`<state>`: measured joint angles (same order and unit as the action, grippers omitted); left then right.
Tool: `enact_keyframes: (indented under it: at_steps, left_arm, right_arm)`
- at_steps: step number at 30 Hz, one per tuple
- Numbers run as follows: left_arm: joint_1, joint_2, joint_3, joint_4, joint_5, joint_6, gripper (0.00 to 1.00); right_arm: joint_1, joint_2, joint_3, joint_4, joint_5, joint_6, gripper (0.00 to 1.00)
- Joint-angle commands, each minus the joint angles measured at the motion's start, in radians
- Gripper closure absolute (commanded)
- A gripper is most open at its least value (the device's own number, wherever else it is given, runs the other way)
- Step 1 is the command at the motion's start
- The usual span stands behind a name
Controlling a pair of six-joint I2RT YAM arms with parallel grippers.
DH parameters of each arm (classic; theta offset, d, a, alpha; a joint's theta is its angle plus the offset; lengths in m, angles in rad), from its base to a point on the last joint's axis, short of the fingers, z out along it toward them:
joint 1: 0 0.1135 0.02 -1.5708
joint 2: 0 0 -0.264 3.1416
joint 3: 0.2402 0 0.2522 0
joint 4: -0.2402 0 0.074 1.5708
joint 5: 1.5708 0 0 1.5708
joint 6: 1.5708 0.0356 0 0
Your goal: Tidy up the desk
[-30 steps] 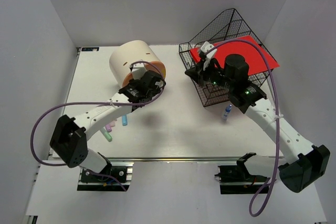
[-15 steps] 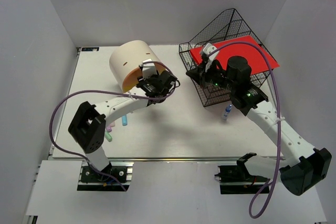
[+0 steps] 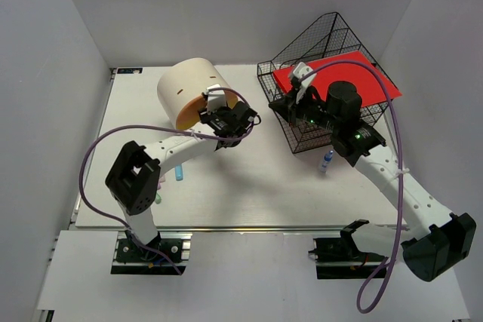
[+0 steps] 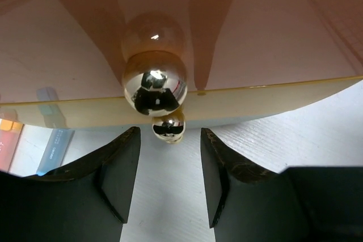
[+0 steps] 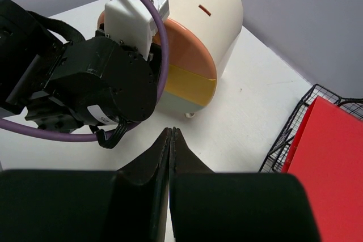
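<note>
The white bench (image 3: 264, 186) fills the middle of the overhead view, walled in on three sides, and there is plenty left loose on it. A small bottle (image 3: 327, 160) lies by the right arm and a few pens (image 3: 179, 173) lie near the left arm's elbow. At the back left is the cream drawer box (image 3: 189, 88). The left pincer (image 4: 169, 135) is right at its orange front, fingers spread, with the shiny round knob (image 4: 154, 90) just ahead of them and not yet gripped. At the back right, the right pincer (image 5: 171, 140) hangs in front of the wire rack (image 3: 317, 43) and its red folder (image 3: 355, 81), fingers pressed together on nothing.

Here's the danger, I'd say: that knob is polished and round, so an off-centre close could squirt off it. Nothing is bracing the box either, so a pull might drag the whole thing across the bench.
</note>
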<state>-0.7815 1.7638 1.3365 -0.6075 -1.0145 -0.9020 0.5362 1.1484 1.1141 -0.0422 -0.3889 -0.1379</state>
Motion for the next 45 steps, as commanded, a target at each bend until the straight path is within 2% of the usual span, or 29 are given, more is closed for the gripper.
enact_keyframes:
  at_steps: [1, 7, 17, 24, 28, 34, 45]
  left_arm:
    - [0.014, 0.002, 0.029, 0.011, -0.039, 0.029, 0.43]
    - [0.014, 0.019, 0.043, 0.008, -0.052, 0.034, 0.44]
    - [0.014, 0.039, 0.069, -0.001, -0.068, 0.038, 0.55]
    - [0.001, 0.008, 0.023, 0.02, -0.05, 0.044, 0.84]
    - [-0.01, -0.03, -0.032, 0.043, 0.031, 0.051, 0.95]
    - [-0.054, -0.118, -0.141, 0.109, 0.126, 0.058, 1.0]
    - [-0.117, -0.139, -0.163, 0.106, 0.198, 0.072, 1.0]
  right_arm:
    - [-0.012, -0.029, 0.001, 0.061, -0.008, 0.004, 1.0]
    - [-0.019, -0.026, -0.003, 0.062, -0.013, 0.007, 1.0]
    - [-0.03, -0.026, -0.01, 0.067, -0.018, 0.009, 1.0]
    - [-0.038, -0.024, -0.014, 0.07, -0.024, 0.011, 1.0]
    - [-0.039, -0.027, -0.017, 0.071, -0.025, 0.011, 1.0]
    - [-0.042, -0.027, -0.02, 0.076, -0.03, 0.011, 1.0]
    - [-0.05, -0.027, -0.028, 0.081, -0.041, 0.012, 1.0]
